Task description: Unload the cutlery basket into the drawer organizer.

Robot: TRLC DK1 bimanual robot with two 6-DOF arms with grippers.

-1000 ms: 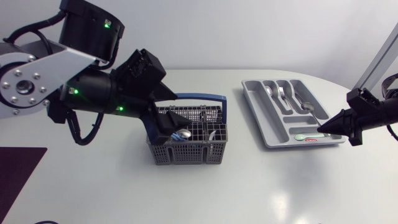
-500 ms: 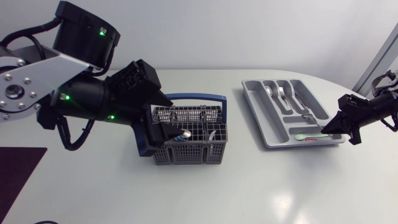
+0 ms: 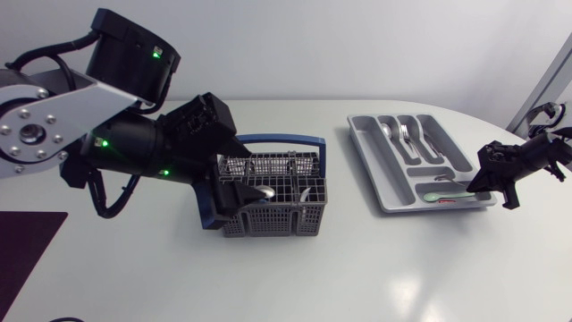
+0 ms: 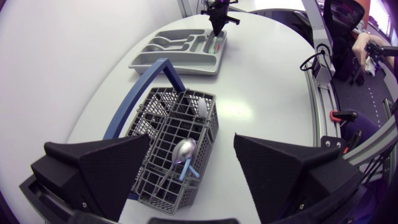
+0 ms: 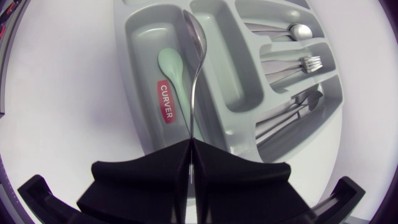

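Observation:
The grey cutlery basket (image 3: 268, 219) with a blue handle (image 3: 286, 140) stands mid-table. A metal spoon (image 3: 266, 191) and a blue-handled piece lie in it. My left gripper (image 3: 241, 192) hangs open right over the basket (image 4: 161, 143), its fingers either side of the spoon (image 4: 185, 149) without touching it. The grey drawer organizer (image 3: 361, 143) lies at the right. My right gripper (image 3: 472, 187) sits at its near right corner, shut on a metal spoon (image 5: 196, 56) by the handle. That spoon's bowl reaches over the organizer (image 5: 134, 81), beside a pale green spoon (image 5: 169, 62).
The organizer's long compartments hold spoons, forks (image 3: 404, 134) and knives, and the green spoon (image 3: 438, 196) lies in the front cross compartment. A dark mat (image 3: 22, 250) lies at the table's left edge. Bare white tabletop stretches in front of basket and organizer.
My right arm has come down, its gripper still at the organizer's corner with the spoon. My left arm has shifted slightly, with its gripper lower over the basket.

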